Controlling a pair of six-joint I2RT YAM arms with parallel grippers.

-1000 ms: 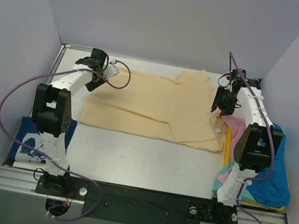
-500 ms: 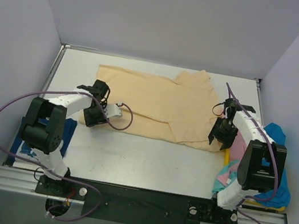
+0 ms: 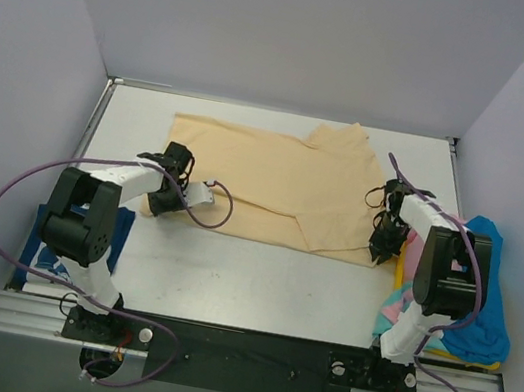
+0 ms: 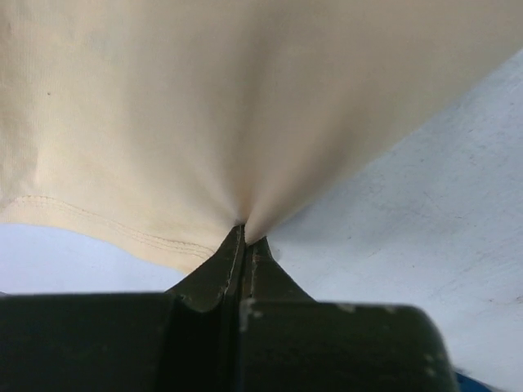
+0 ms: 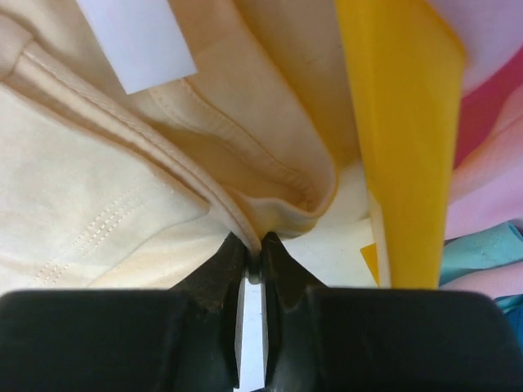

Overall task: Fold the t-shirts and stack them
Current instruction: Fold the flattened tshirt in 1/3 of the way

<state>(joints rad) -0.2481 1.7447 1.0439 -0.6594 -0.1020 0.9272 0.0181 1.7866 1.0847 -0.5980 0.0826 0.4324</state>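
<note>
The soft tan cloth t-shirt [image 3: 275,180] lies spread across the far half of the pale grey table [image 3: 247,280], the left gripper [image 4: 243,235] pinching its near-left hem and the right gripper [image 5: 252,247] pinching its near-right edge, so a flat pull seems to be starting, and next both should move together and drag the cloth evenly toward the table's near edge.

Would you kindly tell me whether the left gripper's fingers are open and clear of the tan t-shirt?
No, the left wrist view shows the left gripper with its fingers pinched shut on the tan t-shirt's edge.
</note>
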